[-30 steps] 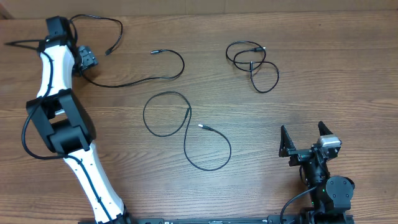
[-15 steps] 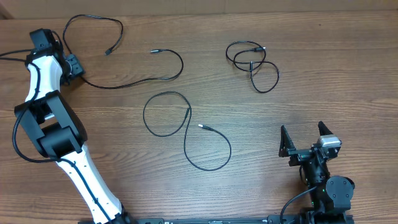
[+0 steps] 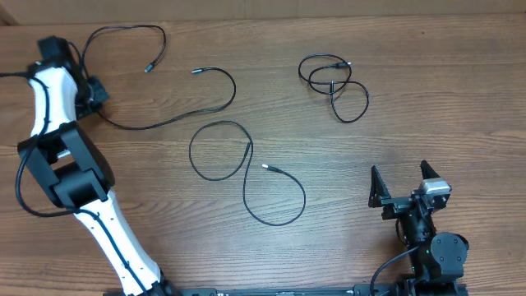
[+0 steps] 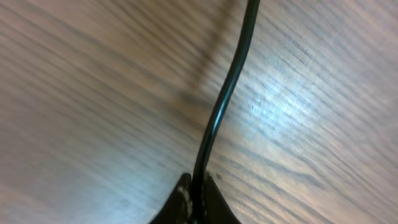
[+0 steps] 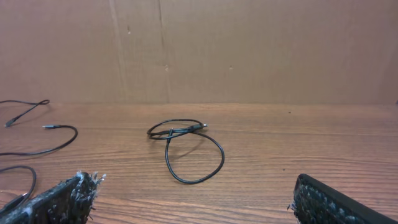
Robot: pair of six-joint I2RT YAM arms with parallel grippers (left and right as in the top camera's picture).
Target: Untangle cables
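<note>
Black, thin flexible cord (image 4: pixel 217 112), seemingly light and limp, is pinched mid-length by the left tool (image 4: pixel 196 198) above the wooden desk (image 3: pixel 452 99); right tool (image 3: pixel 401 174) gapes wide

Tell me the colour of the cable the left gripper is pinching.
Black, best seen in the left wrist view: the cable runs up from the shut left gripper.

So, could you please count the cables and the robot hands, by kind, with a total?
Cables: 3, one gripped cable, one middle cable, one coiled cable.
Hands: 2, left hand, right hand.
Total: 5.
</note>
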